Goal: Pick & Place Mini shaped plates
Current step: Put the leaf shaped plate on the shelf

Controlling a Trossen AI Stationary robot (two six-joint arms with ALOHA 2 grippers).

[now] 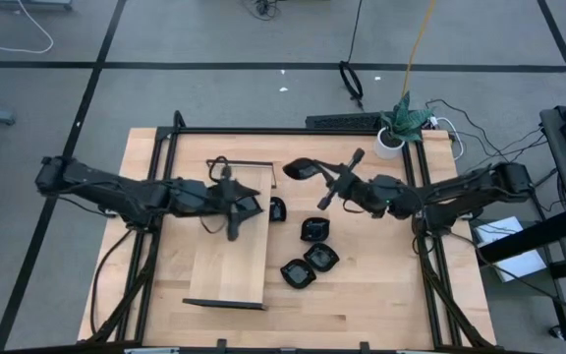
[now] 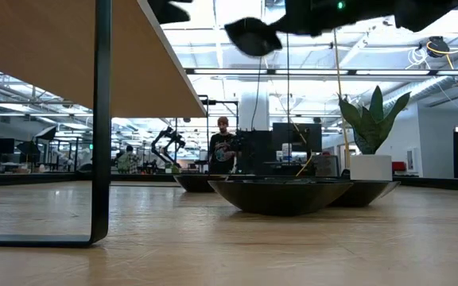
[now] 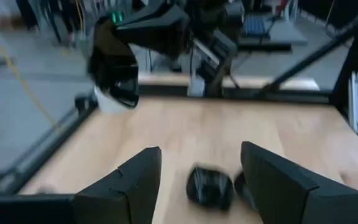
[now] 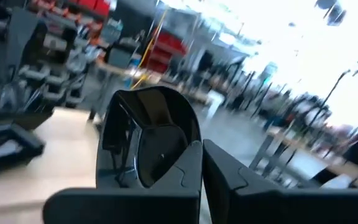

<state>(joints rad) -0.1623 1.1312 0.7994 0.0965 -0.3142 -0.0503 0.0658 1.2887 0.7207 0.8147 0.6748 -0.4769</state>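
Riding airborne above the table's far side, glossy black mini plate is being pinched by its edge in clenched right gripper; thin rim grip risking slip. Left gripper is hovering released over pale wooden board.

I see glossy black little plates on my pale wooden table, and one more black plate in my dark right gripper. The long board is pale wood on a black frame. The plant has green streaked leaves in a white pot.
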